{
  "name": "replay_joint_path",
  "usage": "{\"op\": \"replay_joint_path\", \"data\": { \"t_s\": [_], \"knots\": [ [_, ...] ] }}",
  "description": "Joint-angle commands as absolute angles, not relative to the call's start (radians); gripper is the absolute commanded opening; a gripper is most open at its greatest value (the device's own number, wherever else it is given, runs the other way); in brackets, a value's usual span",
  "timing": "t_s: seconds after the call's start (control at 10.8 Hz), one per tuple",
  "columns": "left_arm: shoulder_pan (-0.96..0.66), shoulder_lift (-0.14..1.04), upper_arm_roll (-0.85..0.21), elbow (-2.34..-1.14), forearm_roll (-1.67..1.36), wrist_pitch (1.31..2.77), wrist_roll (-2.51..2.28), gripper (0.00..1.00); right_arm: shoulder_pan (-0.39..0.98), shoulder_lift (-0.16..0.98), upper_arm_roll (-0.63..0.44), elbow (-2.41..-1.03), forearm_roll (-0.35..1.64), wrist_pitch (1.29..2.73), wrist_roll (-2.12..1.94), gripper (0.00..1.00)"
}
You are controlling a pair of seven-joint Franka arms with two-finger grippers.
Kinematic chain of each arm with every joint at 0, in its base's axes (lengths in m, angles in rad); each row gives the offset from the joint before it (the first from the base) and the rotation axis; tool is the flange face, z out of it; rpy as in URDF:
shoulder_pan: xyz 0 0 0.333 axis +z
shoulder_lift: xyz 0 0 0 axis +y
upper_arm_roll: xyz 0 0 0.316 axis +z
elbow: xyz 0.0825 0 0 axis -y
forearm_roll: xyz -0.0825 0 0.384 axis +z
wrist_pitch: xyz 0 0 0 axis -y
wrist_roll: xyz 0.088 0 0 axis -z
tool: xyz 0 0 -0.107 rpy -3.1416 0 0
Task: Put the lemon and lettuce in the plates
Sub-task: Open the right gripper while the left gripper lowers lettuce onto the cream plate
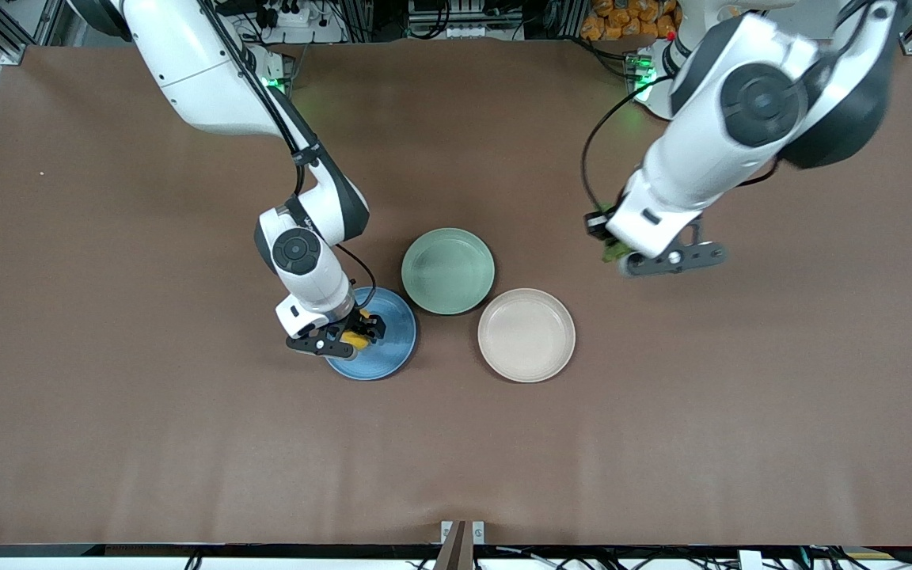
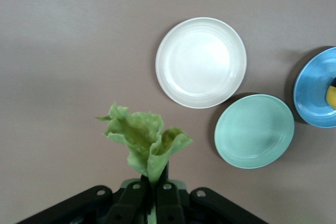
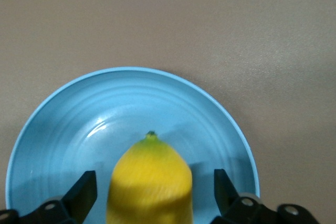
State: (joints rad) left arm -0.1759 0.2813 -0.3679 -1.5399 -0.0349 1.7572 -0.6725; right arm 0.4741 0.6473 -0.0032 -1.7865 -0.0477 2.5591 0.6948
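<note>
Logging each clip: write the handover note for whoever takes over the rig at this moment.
Right gripper: over the blue plate, jaws open, the lemon between them and apparently released there.
Left gripper: jaws shut on the lettuce, up over bare table toward the left arm's end.
Beige-white plate: nothing in it.
Left: lettuce into the beige-white plate, not the pale green plate.

Even, bright overhead light is thrown across the brown table [image 1: 108, 443], and only short soft shadows are cast beside the blue plate [image 1: 389, 348] and the pale green plate [image 2: 254, 131]. A white glare is seen washing out the beige-white plate [image 2: 201, 62]. The lemon [image 3: 149, 184] is rendered slightly soft. The left arm's elbow [image 1: 836, 87] is smeared by blur.
</note>
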Motion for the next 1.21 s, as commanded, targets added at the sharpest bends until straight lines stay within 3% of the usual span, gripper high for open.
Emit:
{"op": "replay_joint_path", "data": {
  "t_s": [0.0,0.56,1.12],
  "knots": [
    [-0.187,0.359,-0.370,-1.520,-0.037,1.834,-0.706,0.00,0.480,0.658,-0.009,-1.764,-0.069,2.557,0.718,1.00],
    [-0.219,0.550,-0.362,-1.520,0.000,2.078,-0.744,0.00,0.450,0.623,-0.011,-1.720,-0.058,2.488,0.700,1.00],
    [-0.259,0.689,-0.359,-1.520,0.058,2.333,-0.877,0.00,0.405,0.614,-0.008,-1.530,-0.055,2.137,0.589,1.00]
  ]
}}
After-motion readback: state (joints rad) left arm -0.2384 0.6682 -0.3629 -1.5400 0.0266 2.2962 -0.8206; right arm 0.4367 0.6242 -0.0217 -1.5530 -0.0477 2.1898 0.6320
